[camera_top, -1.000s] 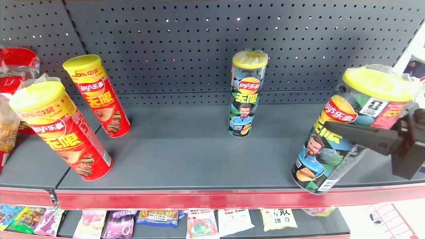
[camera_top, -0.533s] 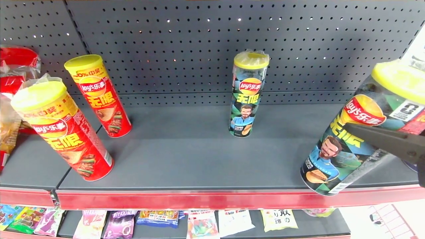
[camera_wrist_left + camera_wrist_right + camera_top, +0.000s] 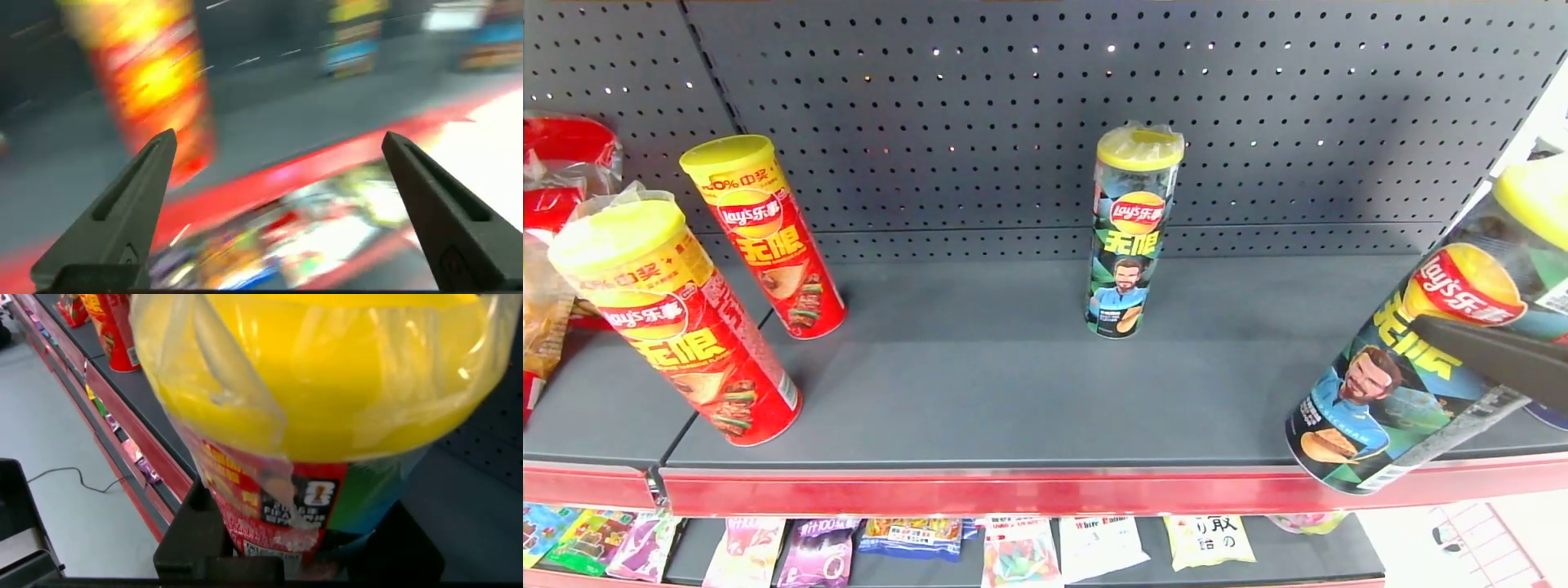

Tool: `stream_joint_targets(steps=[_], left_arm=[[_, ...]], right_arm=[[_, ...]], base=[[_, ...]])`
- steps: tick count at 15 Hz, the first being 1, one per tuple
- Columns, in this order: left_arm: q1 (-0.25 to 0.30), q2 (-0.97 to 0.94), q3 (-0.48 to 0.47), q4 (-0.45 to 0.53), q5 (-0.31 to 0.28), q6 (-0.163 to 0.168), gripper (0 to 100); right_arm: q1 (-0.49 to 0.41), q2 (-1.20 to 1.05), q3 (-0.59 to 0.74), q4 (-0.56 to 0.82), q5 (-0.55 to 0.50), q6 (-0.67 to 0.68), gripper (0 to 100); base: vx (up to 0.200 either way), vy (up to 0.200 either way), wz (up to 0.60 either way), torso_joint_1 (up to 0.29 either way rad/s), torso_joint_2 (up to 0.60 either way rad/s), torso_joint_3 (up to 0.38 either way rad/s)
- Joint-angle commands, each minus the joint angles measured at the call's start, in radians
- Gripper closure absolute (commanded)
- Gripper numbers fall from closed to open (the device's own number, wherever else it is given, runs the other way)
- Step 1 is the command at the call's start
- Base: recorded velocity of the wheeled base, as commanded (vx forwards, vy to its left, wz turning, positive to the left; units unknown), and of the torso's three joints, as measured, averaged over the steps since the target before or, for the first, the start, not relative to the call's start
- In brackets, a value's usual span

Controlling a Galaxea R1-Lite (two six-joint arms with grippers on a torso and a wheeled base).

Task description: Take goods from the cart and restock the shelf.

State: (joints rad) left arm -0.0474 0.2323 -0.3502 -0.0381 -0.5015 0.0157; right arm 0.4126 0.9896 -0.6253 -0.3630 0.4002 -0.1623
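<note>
A round logo above bold yellow characters stands on each can on the shelf (image 3: 1013, 392): front red can (image 3: 678, 327) and rear red can (image 3: 768, 237) at the left end, upright green can (image 3: 1131, 237) mid-shelf, tilted green can (image 3: 1413, 359) at the right front edge. The packets (image 3: 1201, 539) below carry small print.

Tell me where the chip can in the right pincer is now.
Head view, far right: the held can, tilted in the right pincer, has its base over the shelf's red front edge, right of the upright blue can.

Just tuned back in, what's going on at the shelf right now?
The right gripper is shut on a blue-green cylindrical chip can with a yellow lid, tilted at the red front edge of the grey shelf, far right. The left gripper hangs open and empty. Two red chip cans and another blue-green can stand on the shelf.
</note>
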Motion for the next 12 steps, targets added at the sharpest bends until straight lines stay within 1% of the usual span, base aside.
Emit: stream_joint_targets(steps=[1,2,4,5,6,8,9,10,11,12], left_arm=[[-0.026,0.228,-0.095,-0.006,-0.108,-0.005,0],[-0.028,0.268,-0.115,-0.008,-0.118,-0.003,0],[-0.029,0.395,-0.19,-0.008,-0.172,-0.003,0],[-0.031,0.498,-0.253,-0.009,-0.186,-0.003,0],[-0.048,0.565,-0.299,-0.022,-0.186,-0.003,0],[-0.118,0.693,-0.352,-0.095,-0.183,-0.003,0],[-0.135,0.749,-0.362,-0.14,-0.183,-0.003,0],[-0.157,0.814,-0.363,-0.209,-0.181,-0.003,0],[-0.169,0.851,-0.363,-0.249,-0.18,-0.003,0],[-0.193,0.924,-0.372,-0.327,-0.175,-0.003,0]], right_arm=[[-0.001,-0.002,-0.004,-0.001,-0.004,0.001,100],[-0.001,0.0,-0.007,-0.001,-0.011,0.001,100],[-0.001,0.011,-0.007,-0.001,-0.027,0.001,100],[-0.001,0.017,-0.005,-0.001,-0.037,0.003,100],[-0.001,0.027,-0.005,-0.001,-0.043,0.003,100],[-0.001,0.043,-0.008,-0.002,-0.043,0.003,100],[-0.001,0.049,-0.01,-0.002,-0.044,0.001,100],[-0.001,0.058,-0.014,-0.002,-0.044,0.001,100],[-0.001,0.064,-0.017,-0.002,-0.046,0.001,100],[-0.001,0.075,-0.028,-0.004,-0.058,0.001,100]], base=[[0.0,0.0,0.0,0.0,0.0,0.0],[0.0,0.0,0.0,0.0,0.0,0.0],[0.0,0.0,0.0,0.0,0.0,0.0],[0.0,0.0,0.0,0.0,0.0,0.0],[0.0,0.0,0.0,0.0,0.0,0.0],[0.0,0.0,0.0,0.0,0.0,0.0],[0.0,0.0,0.0,0.0,0.0,0.0],[0.0,0.0,0.0,0.0,0.0,0.0],[0.0,0.0,0.0,0.0,0.0,0.0],[0.0,0.0,0.0,0.0,0.0,0.0]])
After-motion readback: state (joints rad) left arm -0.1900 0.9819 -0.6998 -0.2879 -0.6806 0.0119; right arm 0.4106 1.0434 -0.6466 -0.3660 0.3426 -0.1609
